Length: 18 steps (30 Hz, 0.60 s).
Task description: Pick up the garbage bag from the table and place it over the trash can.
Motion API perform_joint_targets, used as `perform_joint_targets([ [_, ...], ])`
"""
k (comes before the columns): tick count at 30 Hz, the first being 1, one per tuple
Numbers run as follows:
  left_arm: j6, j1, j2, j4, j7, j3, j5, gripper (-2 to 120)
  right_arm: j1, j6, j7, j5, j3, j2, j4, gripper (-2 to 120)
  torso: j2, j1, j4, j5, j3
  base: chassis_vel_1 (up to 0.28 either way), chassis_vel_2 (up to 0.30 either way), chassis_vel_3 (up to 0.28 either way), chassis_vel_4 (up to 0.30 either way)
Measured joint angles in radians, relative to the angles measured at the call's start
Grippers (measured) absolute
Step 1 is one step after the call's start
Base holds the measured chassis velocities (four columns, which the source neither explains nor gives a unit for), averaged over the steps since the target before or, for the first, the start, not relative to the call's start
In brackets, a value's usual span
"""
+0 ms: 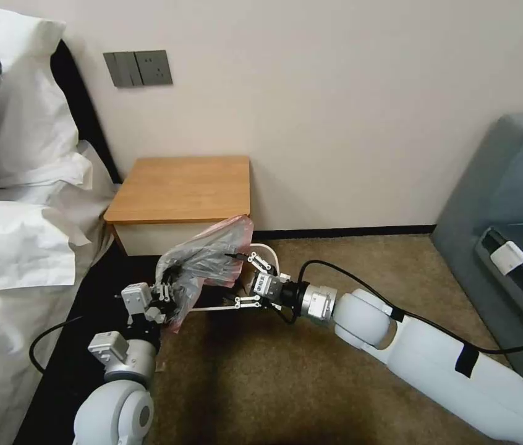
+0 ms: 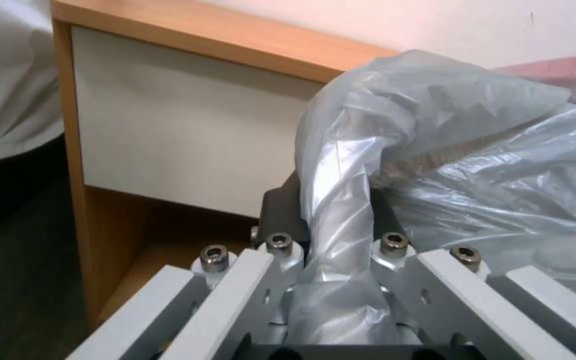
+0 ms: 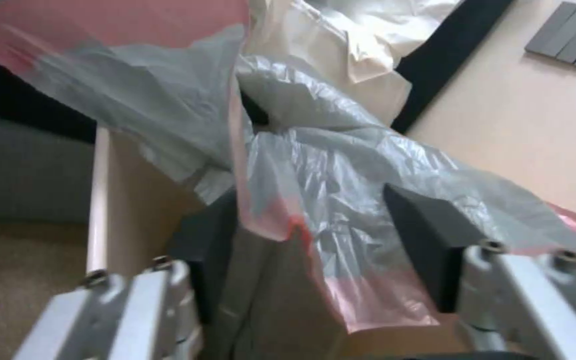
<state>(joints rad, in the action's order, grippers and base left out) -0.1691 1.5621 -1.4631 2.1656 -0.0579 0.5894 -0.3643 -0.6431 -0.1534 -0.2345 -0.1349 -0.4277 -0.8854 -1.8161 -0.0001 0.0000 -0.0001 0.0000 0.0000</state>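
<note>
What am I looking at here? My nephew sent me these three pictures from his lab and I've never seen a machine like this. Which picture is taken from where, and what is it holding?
It is a wheeled robot with two white arms, each ending in a two-fingered gripper. The wide picture comes from a camera on its head, looking down at a bedroom floor beside a bed. The other two come from cameras on its wrists, so each one looks along its own fingers.

The left gripper is shut on a twisted part of the garbage bag, a thin grey plastic one with pink edges. The right gripper stands open, with the bag draped between its fingers. Only the left one holds the bag in front of the table, a small wooden nightstand, and above the trash can, whose cream rim peeks out behind the bag.
</note>
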Motion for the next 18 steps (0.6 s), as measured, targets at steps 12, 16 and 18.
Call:
perform_joint_targets([
  [12,-0.001,-0.006,-0.002,-0.005,0.000,0.000,-0.001,7,0.000,-0.001,0.004,-0.010,0.002,-0.004,0.001,13,0.000,0.000,0.0001,0.0000,0.000,0.000,0.000,0.000,0.000],
  [16,-0.002,-0.007,-0.002,-0.007,-0.001,0.002,-0.002,7,0.001,-0.002,0.005,-0.015,0.004,-0.004,0.001,0,0.000,0.000,0.0000,0.0000,0.000,0.000,0.000,0.000,0.000],
  [18,-0.003,-0.007,-0.002,-0.007,-0.001,0.003,-0.002,7,0.000,-0.002,0.005,-0.016,0.005,-0.003,0.000,0,0.000,0.000,0.0000,0.0000,0.000,0.000,0.000,0.000,0.000],
])
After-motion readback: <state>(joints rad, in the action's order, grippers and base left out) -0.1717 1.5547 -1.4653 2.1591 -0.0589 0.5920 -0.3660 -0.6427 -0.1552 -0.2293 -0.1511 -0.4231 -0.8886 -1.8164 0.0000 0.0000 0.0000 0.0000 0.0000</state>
